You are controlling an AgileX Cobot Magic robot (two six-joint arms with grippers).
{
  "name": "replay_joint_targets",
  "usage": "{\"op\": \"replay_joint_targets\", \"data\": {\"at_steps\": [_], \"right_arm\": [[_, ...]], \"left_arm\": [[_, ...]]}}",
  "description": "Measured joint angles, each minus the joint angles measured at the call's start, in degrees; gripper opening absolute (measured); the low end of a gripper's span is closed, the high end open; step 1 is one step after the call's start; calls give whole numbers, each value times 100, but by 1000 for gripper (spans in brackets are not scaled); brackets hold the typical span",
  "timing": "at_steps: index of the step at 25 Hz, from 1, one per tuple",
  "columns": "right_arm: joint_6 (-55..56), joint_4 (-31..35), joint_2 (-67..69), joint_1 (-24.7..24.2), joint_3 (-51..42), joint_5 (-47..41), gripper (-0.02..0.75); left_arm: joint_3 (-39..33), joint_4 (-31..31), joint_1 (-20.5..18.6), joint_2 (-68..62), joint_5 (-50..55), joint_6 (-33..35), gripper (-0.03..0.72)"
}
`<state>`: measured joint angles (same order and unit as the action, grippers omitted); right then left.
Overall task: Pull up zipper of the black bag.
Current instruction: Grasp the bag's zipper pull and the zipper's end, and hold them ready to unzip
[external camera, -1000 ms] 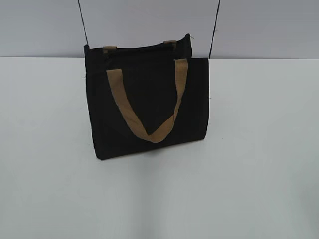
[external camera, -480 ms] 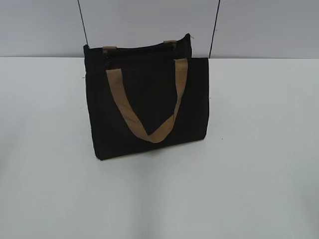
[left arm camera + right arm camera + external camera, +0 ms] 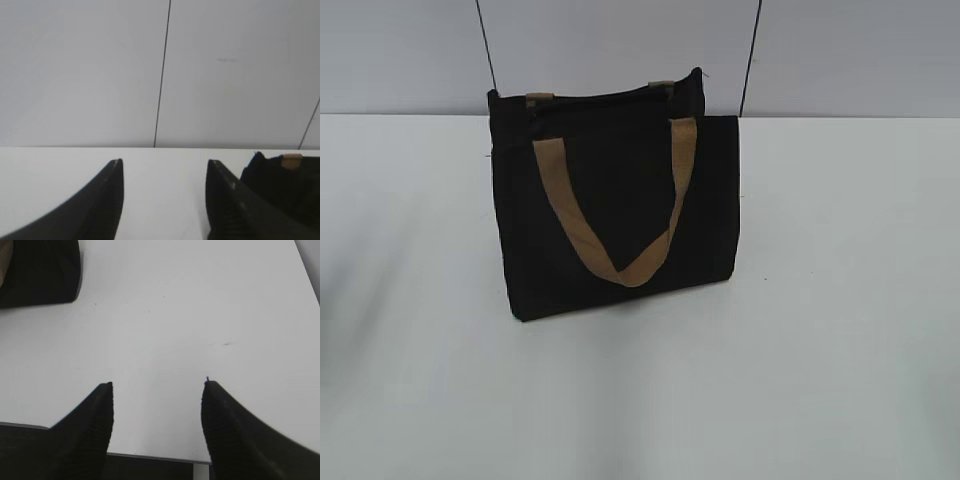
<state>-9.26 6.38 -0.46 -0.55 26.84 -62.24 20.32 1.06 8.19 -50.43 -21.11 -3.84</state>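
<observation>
The black bag [image 3: 620, 215] stands upright on the white table, a tan strap handle [image 3: 620, 215] hanging down its front. The zipper runs along its top edge [image 3: 600, 100]; its silver pull is too small to make out. Neither gripper shows in the exterior view. My left gripper [image 3: 165, 162] is open and empty over the table, with the bag's upper corner [image 3: 285, 180] to its right. My right gripper [image 3: 157, 385] is open and empty above the table's near edge, with the bag's lower corner [image 3: 42, 272] far to its upper left.
The white table [image 3: 840, 300] stretches on all sides of the bag. A pale wall with thin dark seams [image 3: 752, 55] stands behind it. The table's front edge [image 3: 150, 456] lies under my right gripper.
</observation>
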Motion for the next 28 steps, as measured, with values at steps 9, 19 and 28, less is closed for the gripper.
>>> {"op": "replay_joint_targets", "data": {"at_steps": [9, 19, 28], "right_arm": [[0, 0, 0, 0, 0, 0, 428], [0, 0, 0, 0, 0, 0, 428], [0, 0, 0, 0, 0, 0, 428]], "left_arm": [[-298, -553, 323, -2928, -2678, -154, 400], [-144, -1413, 334, -5967, -4729, -608, 400], [799, -3150, 241, -6686, -4804, -625, 400]]}}
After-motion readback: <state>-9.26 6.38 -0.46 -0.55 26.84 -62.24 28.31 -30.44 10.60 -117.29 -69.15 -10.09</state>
